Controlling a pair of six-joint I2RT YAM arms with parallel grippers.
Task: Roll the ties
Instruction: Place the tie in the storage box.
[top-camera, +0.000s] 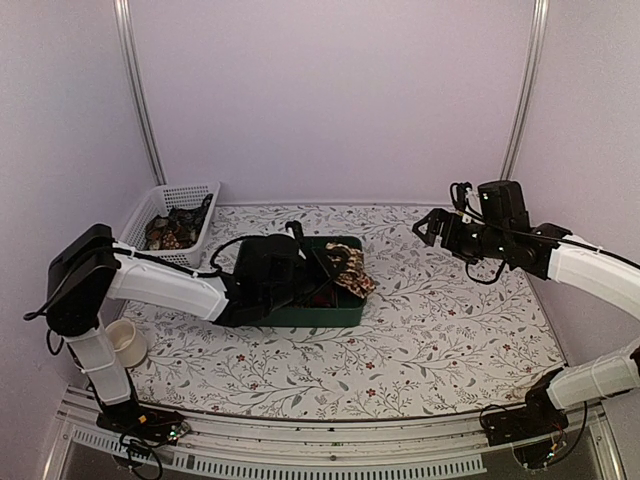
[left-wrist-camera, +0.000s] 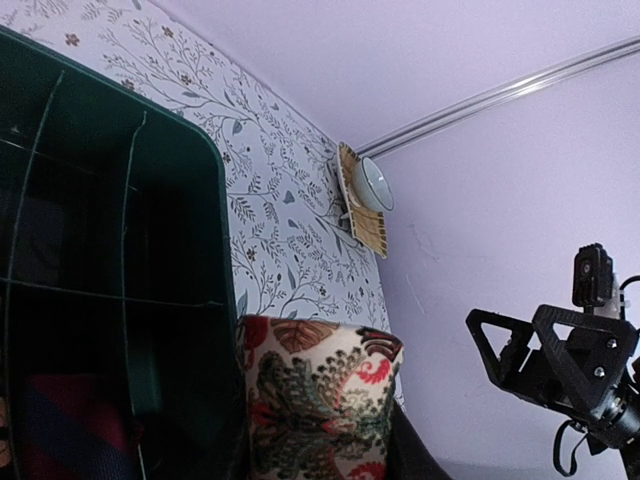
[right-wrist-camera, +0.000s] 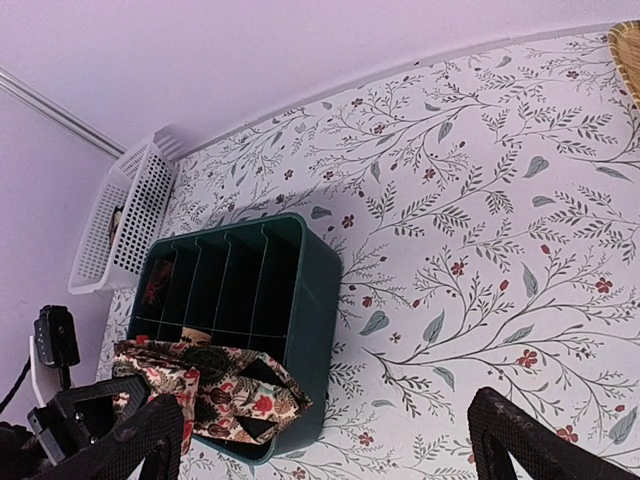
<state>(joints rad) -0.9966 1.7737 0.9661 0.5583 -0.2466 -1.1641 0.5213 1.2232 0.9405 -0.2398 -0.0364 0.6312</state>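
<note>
A rolled floral tie (top-camera: 352, 270), cream with red and dark print, hangs over the right end of the green compartment tray (top-camera: 330, 315). My left gripper (top-camera: 335, 270) is shut on it. In the left wrist view the tie (left-wrist-camera: 320, 395) fills the space between the fingers, beside the tray wall (left-wrist-camera: 190, 260). In the right wrist view the tie (right-wrist-camera: 215, 390) looks loosely bunched over the tray's near corner (right-wrist-camera: 315, 300). My right gripper (top-camera: 432, 228) is held open above the table, right of the tray, with nothing between its fingers (right-wrist-camera: 510, 440).
A white mesh basket (top-camera: 150, 215) at the back left holds more dark ties (top-camera: 175, 230). A red tie (right-wrist-camera: 157, 285) lies in one tray compartment. A white cup (top-camera: 125, 340) stands near the left arm's base. A bowl on a woven mat (left-wrist-camera: 365, 195) sits by the wall.
</note>
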